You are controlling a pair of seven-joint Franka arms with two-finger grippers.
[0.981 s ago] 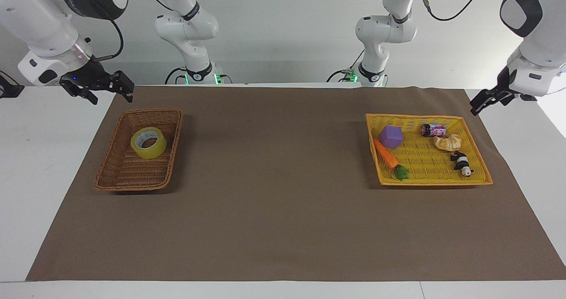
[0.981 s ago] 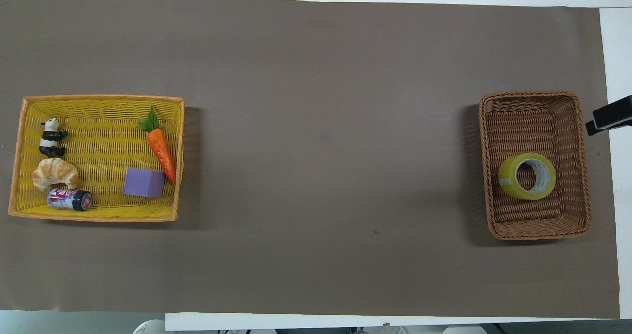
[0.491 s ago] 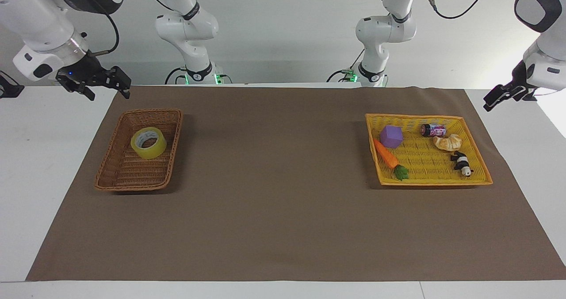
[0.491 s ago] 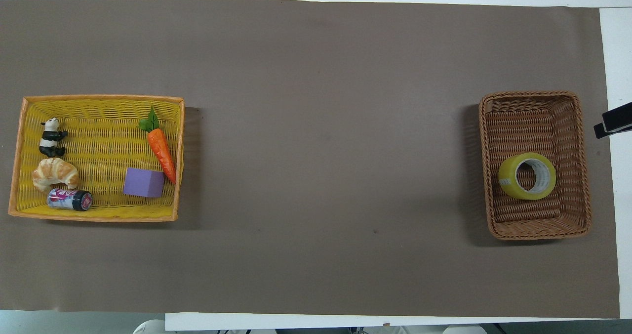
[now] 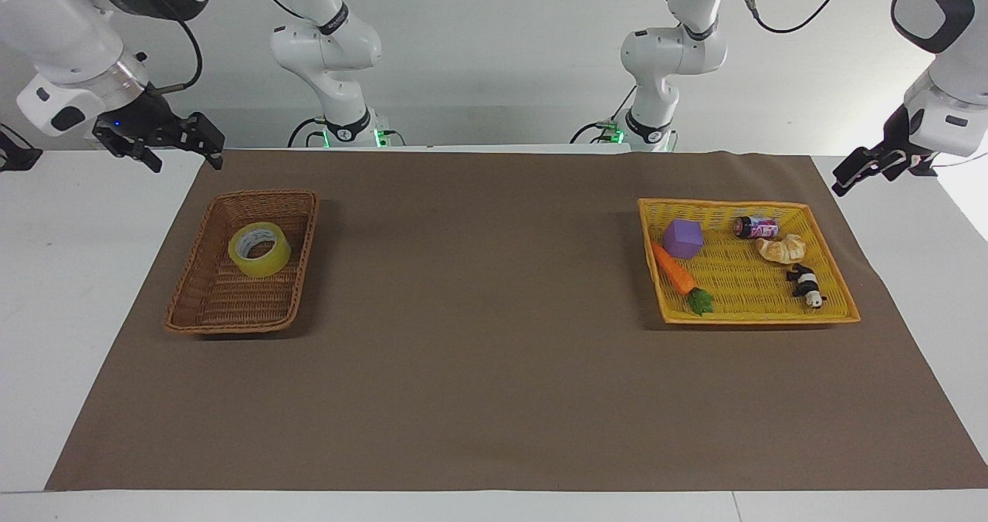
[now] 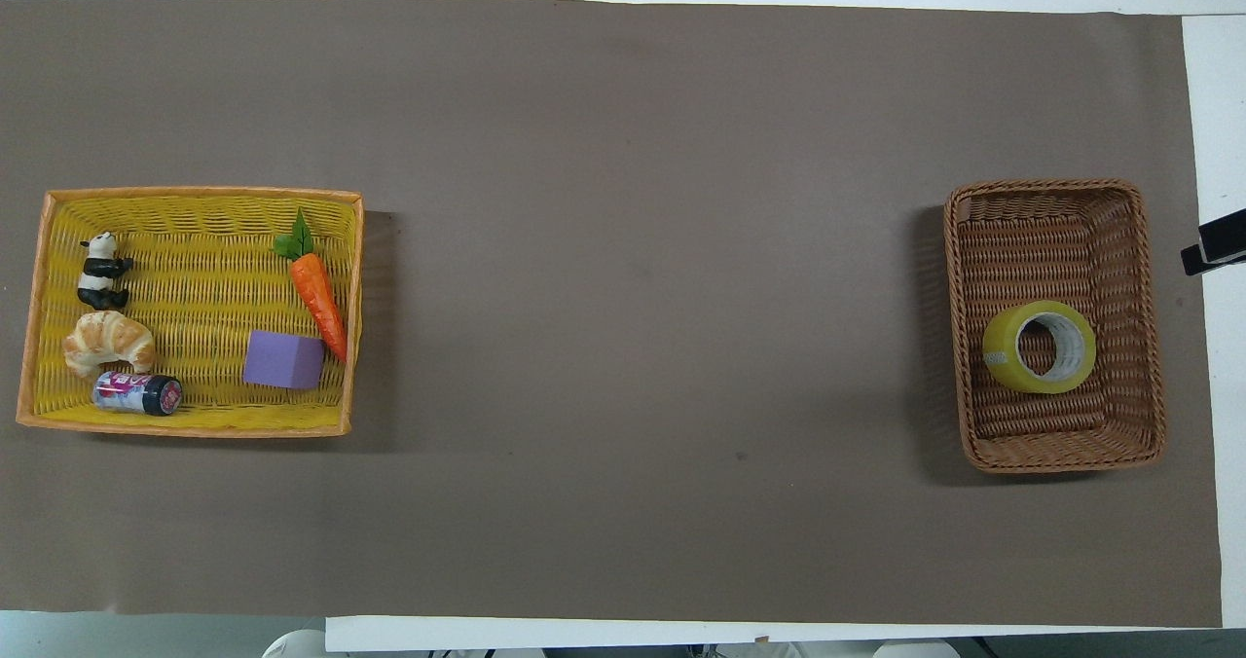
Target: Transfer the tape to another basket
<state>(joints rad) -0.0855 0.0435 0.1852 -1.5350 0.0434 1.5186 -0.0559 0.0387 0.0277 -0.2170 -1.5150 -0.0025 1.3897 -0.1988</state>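
Starting at the robots' end, the right gripper (image 5: 184, 151) hangs in the air over the white tabletop (image 5: 93, 221), just off the mat's corner, fingers spread wide and carrying nothing. At the other end of the table the left gripper (image 5: 847, 178) hangs over bare white top too, also wide and empty. Down on the mat (image 5: 494, 367), the tape (image 5: 259, 249) lies flat, core hole up, in the brown wicker basket (image 5: 231, 326), in the half nearer the robots and just inside the long wall that faces the table's middle. That looks like job done, so the step in hand reads as getting clear. To do it well, the right gripper should go up and away from the rim, not across it; a light wicker basket would skid at a nudge. Fingers should be kept wide so nothing snags. The roll sits flat and should not wander. At the left arm's end, the yellow tray (image 5: 756, 320) holds a can (image 5: 756, 227) and a purple block (image 5: 683, 238) nearest the robots, then a croissant (image 5: 781, 248) and a carrot (image 5: 674, 269), with a panda (image 5: 804, 284) farthest out. None of them needs touching. The left arm is moving slightly.
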